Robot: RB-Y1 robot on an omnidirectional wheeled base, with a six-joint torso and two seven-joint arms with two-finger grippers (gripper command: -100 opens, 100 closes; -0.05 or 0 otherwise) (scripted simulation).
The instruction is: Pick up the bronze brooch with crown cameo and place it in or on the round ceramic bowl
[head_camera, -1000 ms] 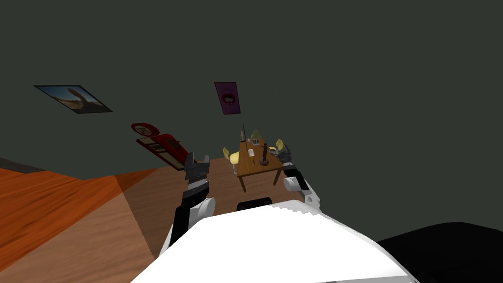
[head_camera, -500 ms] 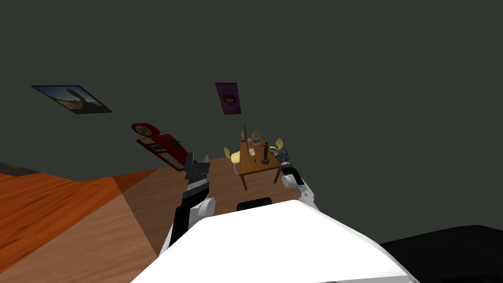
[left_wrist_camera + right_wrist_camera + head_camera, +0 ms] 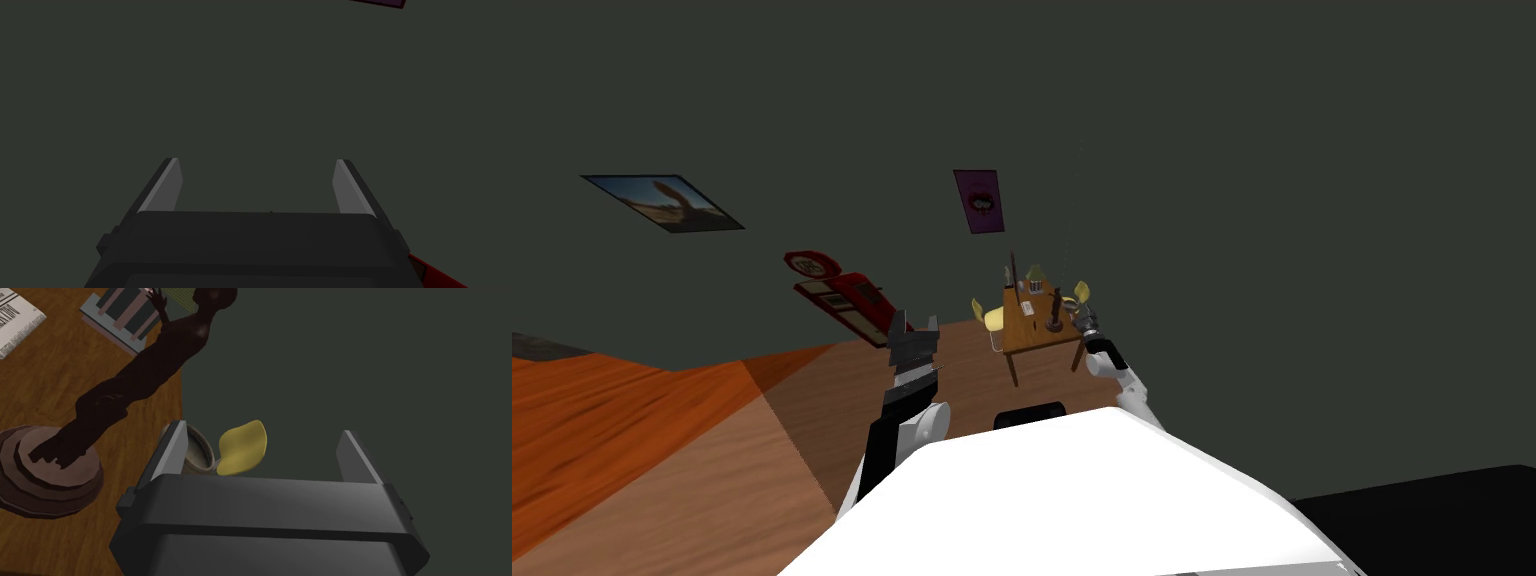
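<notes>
A round beige bowl (image 3: 198, 452) sits at the edge of the wooden table (image 3: 55, 378), partly hidden behind one finger of my right gripper (image 3: 262, 433). That gripper is open and empty, hovering just above the bowl and over the table's edge. In the head view my right gripper (image 3: 1087, 322) is at the right side of the small table (image 3: 1032, 335). My left gripper (image 3: 912, 332) is held up to the left, well short of the table, and its fingers (image 3: 167, 185) stand open with nothing between them.
A tall dark figurine (image 3: 130, 383) on a round brown base (image 3: 50, 483) stands close beside the bowl. A lamp with a columned base and a newspaper (image 3: 12, 318) lie farther along the table. Yellow chairs (image 3: 242, 448) stand around it. A red cabinet (image 3: 847, 300) stands by the wall.
My right arm has stretched forward, bringing its gripper closer to the table's right edge. The left arm has stayed where it was.
</notes>
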